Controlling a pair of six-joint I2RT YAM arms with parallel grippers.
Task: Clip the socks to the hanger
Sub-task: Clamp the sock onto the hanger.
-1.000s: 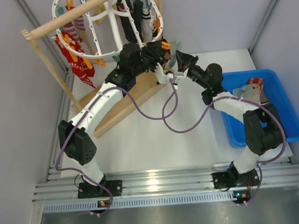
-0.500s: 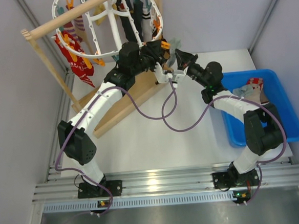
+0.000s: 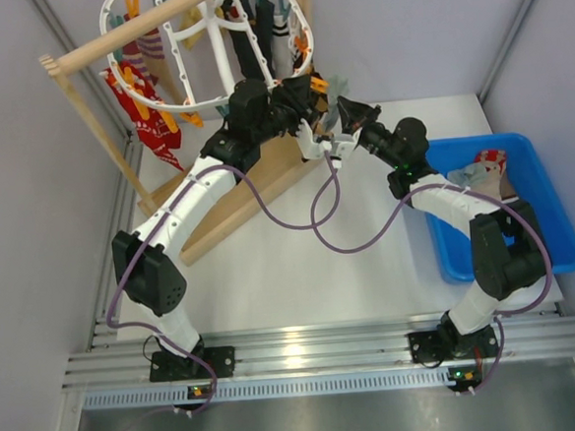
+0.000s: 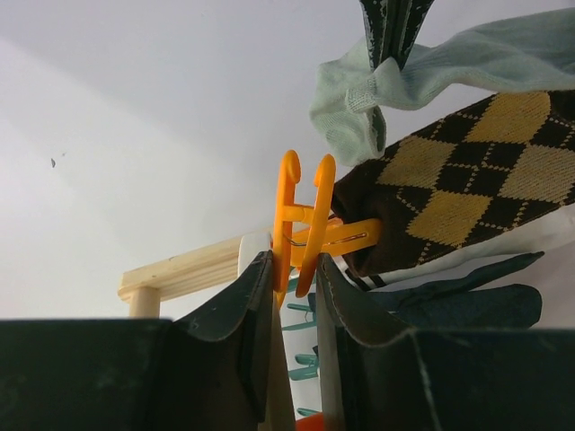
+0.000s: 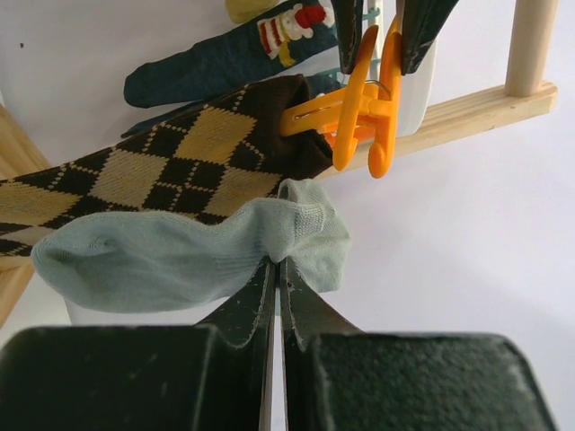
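Note:
The white ring hanger [image 3: 119,64] hangs on the wooden rod with several socks clipped to it. My left gripper [image 4: 292,265] is shut on the handles of an orange clip [image 4: 305,211]. The clip's mouth sits on the brown cuff of an argyle sock [image 4: 458,180]. My right gripper [image 5: 274,262] is shut on a pale grey sock [image 5: 180,251] and holds it just below that clip [image 5: 368,108] and the argyle sock [image 5: 162,171]. In the top view both grippers meet at the hanger's near right rim, the left gripper [image 3: 304,94] just left of the right gripper [image 3: 345,115].
The wooden rack [image 3: 93,116] with its rod and sloping base stands at the back left. A red patterned sock [image 3: 147,117] hangs on the hanger's left side. A blue bin [image 3: 548,207] at the right holds more socks. A navy sock [image 5: 225,54] hangs behind the argyle one.
Both grippers have stayed in place near the hanger's rim, the pale grey sock still in the right one. Both grips are unchanged.

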